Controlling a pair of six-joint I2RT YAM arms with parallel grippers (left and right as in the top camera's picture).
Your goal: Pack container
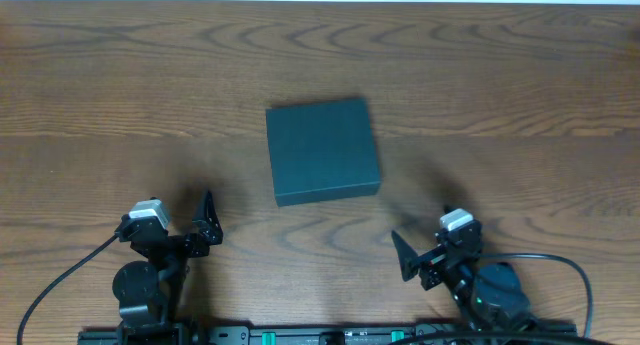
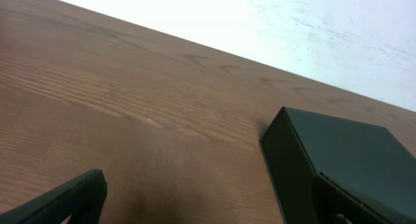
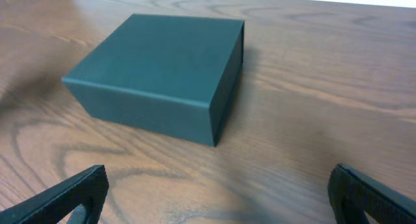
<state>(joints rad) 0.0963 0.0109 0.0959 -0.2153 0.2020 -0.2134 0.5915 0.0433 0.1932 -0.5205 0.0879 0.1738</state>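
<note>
The container [image 1: 322,150] is a dark teal-green square box with its lid shut, lying flat at the middle of the wooden table. It also shows in the left wrist view [image 2: 338,159] at the right and in the right wrist view [image 3: 159,71] at upper left. My left gripper [image 1: 207,223] is open and empty, near the front edge, left of and nearer than the box; its fingers show in the left wrist view [image 2: 208,204]. My right gripper [image 1: 420,257] is open and empty, at the front right, nearer than the box; its fingers frame bare wood in the right wrist view [image 3: 218,195].
The wooden table [image 1: 120,95] stretches to a pale wall at the far edge. Black cables run from both grippers' wrists outward and down to the front edge. No other objects show.
</note>
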